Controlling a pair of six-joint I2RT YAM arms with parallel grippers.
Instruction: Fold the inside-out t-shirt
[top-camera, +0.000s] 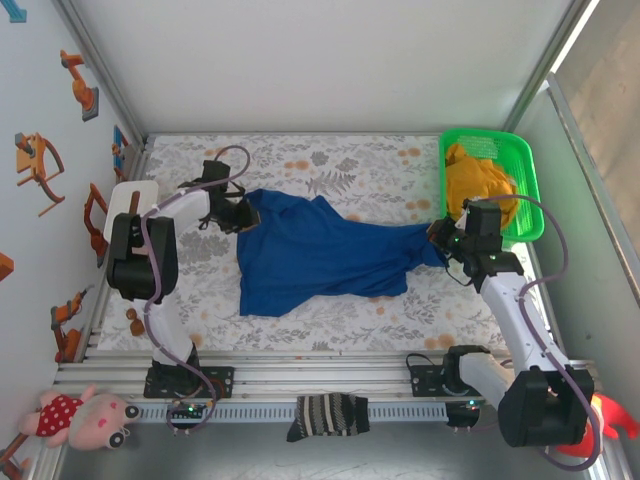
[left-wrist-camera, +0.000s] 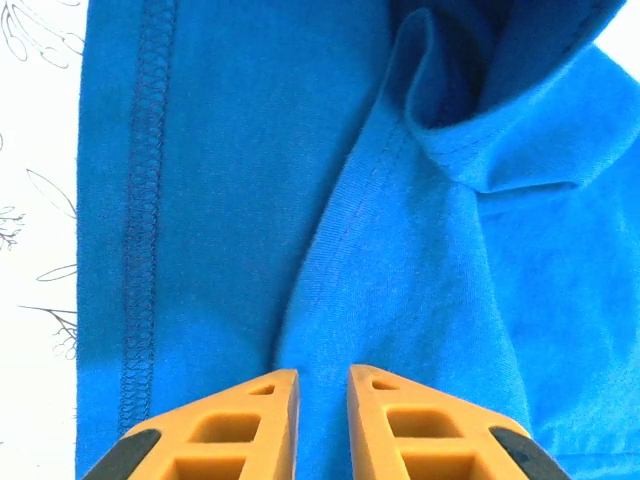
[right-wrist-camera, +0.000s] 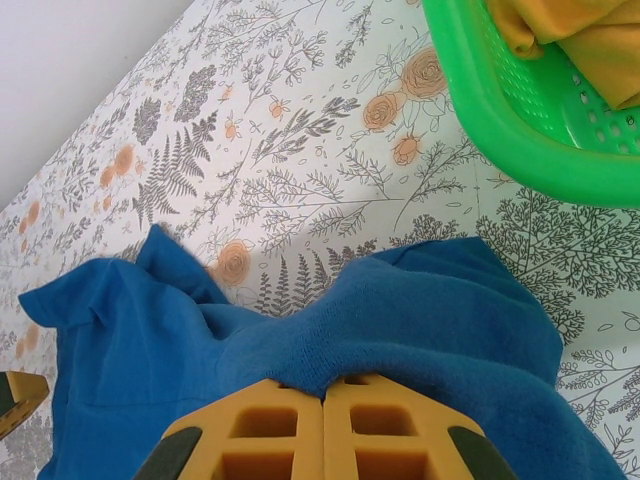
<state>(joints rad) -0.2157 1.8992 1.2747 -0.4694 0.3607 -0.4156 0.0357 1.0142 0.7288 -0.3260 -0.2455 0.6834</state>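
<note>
On floral table: one t-shirt (top-camera: 310, 250), two grippers.

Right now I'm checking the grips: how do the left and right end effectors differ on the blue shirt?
The left end effector has a narrow gap between its fingers, over the t-shirt by a stitched seam; the right end effector is shut, fingers together, pinching a bunched edge. The left is at the shirt's wide end, the right at the narrow end near the green basket. Both have orange fingers.

Floral-printed table (top-camera: 380, 170) under blue t-shirt (top-camera: 310, 250), green basket (top-camera: 525, 180), white pad (top-camera: 125, 200).
</note>
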